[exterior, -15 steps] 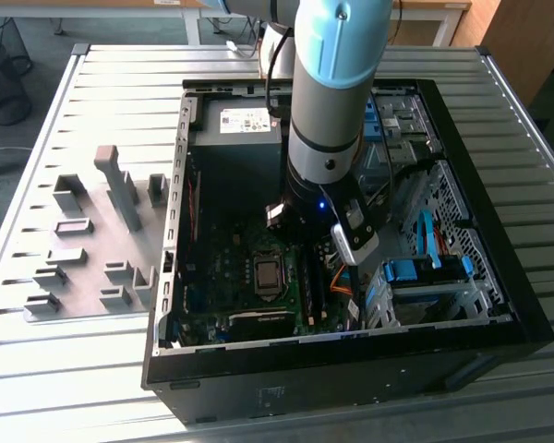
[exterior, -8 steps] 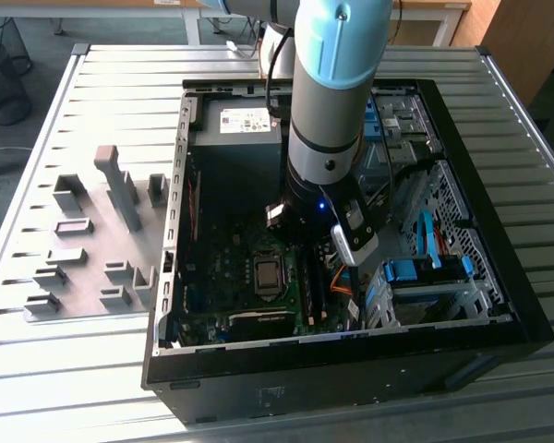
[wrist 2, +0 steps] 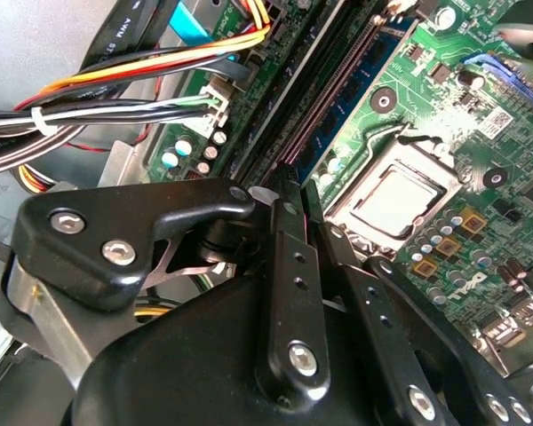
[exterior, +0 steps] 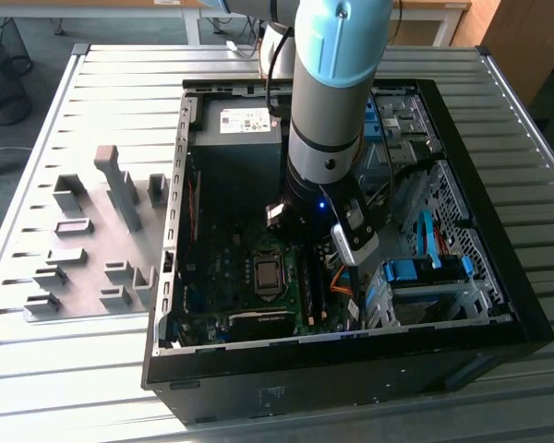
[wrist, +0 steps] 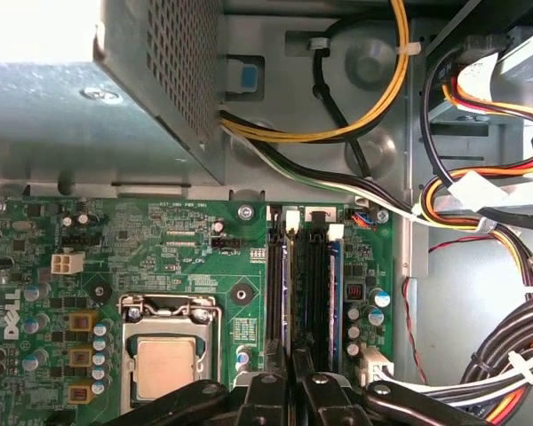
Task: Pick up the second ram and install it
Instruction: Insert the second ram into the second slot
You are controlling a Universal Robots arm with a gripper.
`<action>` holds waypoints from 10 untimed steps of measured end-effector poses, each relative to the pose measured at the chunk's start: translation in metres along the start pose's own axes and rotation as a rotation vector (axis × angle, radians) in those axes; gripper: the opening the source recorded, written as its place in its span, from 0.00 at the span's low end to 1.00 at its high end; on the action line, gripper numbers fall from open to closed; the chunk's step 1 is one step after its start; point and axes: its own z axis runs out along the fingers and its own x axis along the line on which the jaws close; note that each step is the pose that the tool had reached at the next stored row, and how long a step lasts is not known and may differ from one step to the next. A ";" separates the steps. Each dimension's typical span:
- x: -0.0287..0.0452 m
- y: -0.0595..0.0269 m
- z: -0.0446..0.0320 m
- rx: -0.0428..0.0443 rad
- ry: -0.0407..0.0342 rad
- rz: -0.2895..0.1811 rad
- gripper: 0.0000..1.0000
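The second ram (wrist: 288, 293) is a thin blue-green stick standing on edge in the memory slot second from the processor socket (wrist: 166, 364). Its blue face (wrist 2: 364, 71) shows in the second wrist view, running away from the fingers. My gripper (wrist: 295, 382) sits low over the slots with its black fingers (wrist 2: 284, 240) almost together, pinching that stick's edge; the contact itself is partly hidden. In the exterior view my arm (exterior: 328, 138) reaches down into the open computer case (exterior: 351, 355), and the wrist hides the fingertips.
A blue strip (wrist: 335, 284) lies along the outermost memory slot. Bundled cables (wrist: 480, 204) run close beside the slots. The power supply (exterior: 235, 138) fills the case's far corner, with drive bays (exterior: 425, 268) on the exterior view's right. Grey fixture blocks (exterior: 92, 240) stand on the table.
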 end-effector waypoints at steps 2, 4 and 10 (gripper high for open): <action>0.0000 -0.0001 0.0001 -0.0001 -0.0001 0.001 0.14; -0.0001 -0.0001 0.0003 -0.0003 -0.0001 0.001 0.14; 0.0000 -0.0003 0.0004 -0.0039 -0.0002 0.002 0.14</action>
